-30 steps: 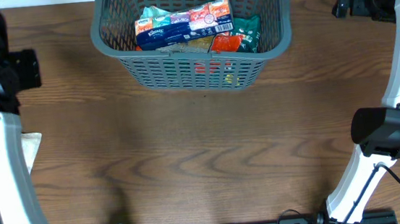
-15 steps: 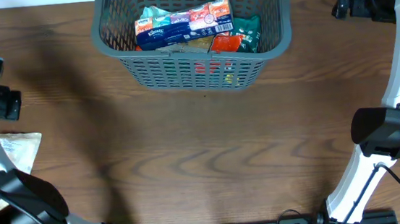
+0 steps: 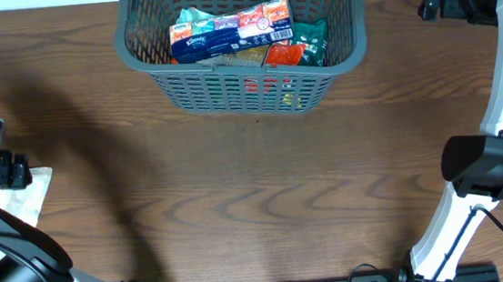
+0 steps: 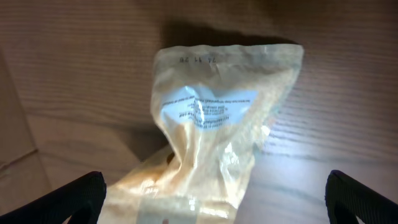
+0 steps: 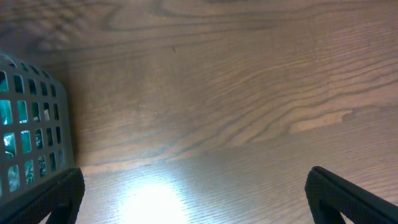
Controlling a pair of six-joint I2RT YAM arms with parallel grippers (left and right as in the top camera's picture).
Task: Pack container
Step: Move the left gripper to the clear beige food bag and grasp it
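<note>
Container [image 3: 229,93] holds packets [image 3: 233,28]; L gripper [image 4: 217,196] wide open over pouch [image 4: 217,112], R gripper [image 5: 193,193] open, empty.

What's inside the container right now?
The container holds a Kleenex tissue pack on top, with a green packet and a red packet by its right end. Whatever lies beneath them is covered.

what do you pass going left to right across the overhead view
packet → basket → right gripper. The left gripper sits over the packet at the left edge, so its place in the order is unclear and it is left out.
</note>
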